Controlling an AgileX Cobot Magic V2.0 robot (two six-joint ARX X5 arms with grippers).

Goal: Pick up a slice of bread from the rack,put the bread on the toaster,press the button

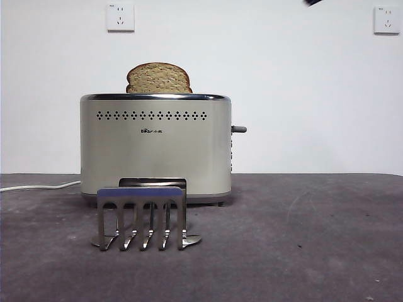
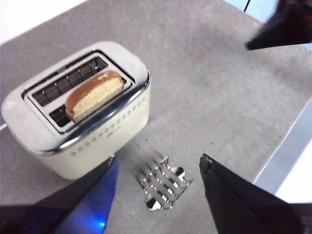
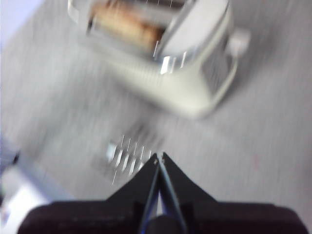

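The slice of bread (image 1: 158, 78) stands upright in a slot of the cream toaster (image 1: 155, 148), its domed top poking out above the chrome rim. It also shows in the left wrist view (image 2: 93, 94) and, blurred, in the right wrist view (image 3: 127, 23). The button (image 1: 238, 129) sticks out of the toaster's right end, high up. The metal rack (image 1: 142, 217) stands empty in front of the toaster. My left gripper (image 2: 158, 170) is open, high above the rack (image 2: 163, 189). My right gripper (image 3: 159, 158) is shut and empty, high above the table; in the front view a black tip (image 1: 313, 2) shows at the top edge.
A white power cord (image 1: 38, 186) runs left from the toaster across the dark grey table (image 1: 302, 239). Two wall sockets (image 1: 120, 17) hang on the white wall behind. The table's edge (image 2: 287, 151) lies near the left gripper.
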